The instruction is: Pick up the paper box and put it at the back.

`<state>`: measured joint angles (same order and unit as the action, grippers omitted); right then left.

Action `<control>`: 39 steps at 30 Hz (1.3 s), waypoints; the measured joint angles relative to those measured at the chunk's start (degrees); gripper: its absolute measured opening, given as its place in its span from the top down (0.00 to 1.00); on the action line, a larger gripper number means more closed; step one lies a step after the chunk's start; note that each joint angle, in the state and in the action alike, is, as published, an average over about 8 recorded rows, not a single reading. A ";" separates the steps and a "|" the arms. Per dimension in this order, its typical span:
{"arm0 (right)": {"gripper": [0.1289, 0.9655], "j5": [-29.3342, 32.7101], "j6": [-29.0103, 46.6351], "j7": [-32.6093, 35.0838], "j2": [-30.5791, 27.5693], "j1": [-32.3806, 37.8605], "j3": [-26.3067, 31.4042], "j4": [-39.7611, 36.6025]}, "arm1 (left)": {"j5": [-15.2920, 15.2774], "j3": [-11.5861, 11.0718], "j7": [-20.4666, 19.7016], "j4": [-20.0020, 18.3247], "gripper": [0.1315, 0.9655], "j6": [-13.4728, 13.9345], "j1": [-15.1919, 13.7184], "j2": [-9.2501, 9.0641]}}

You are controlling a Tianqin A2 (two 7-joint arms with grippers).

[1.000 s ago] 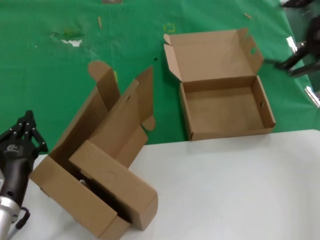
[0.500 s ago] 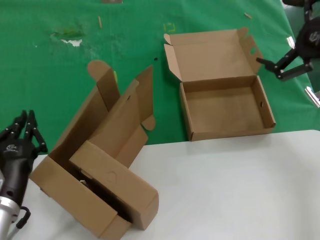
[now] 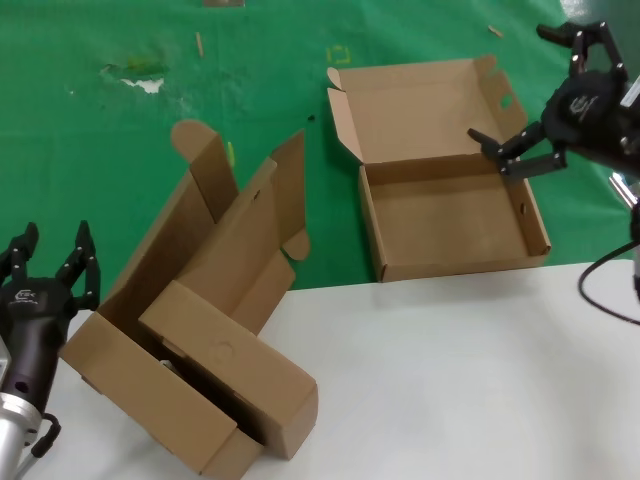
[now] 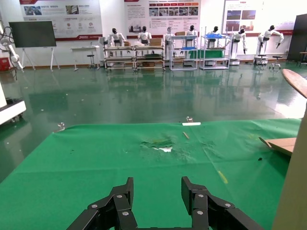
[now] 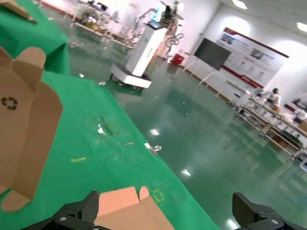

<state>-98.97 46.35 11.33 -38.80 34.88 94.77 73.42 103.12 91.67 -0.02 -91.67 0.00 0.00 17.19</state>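
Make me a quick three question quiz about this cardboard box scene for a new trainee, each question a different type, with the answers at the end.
1. True or false: the paper box lies with its lid closed.
2. Multiple choice: which hand is over the paper box's right wall? A) the left hand B) the right hand C) neither
3. Fill in the blank: the paper box rests on the ____ cloth, just beyond the white tabletop.

Key:
1. False; the lid is folded open toward the back.
2. B; the right hand is open at the box's right wall, while the left hand is open at the near left beside the nested boxes.
3. Green.
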 joint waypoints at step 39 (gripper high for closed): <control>0.00 -3.17 -35.32 -8.62 16.47 -26.58 -2.36 13.91 | 0.01 0.00 0.01 0.00 0.24 0.00 0.00 0.00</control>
<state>-102.14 11.03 2.70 -22.33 8.30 92.41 87.33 103.13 91.67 0.00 -91.67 0.00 0.00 17.19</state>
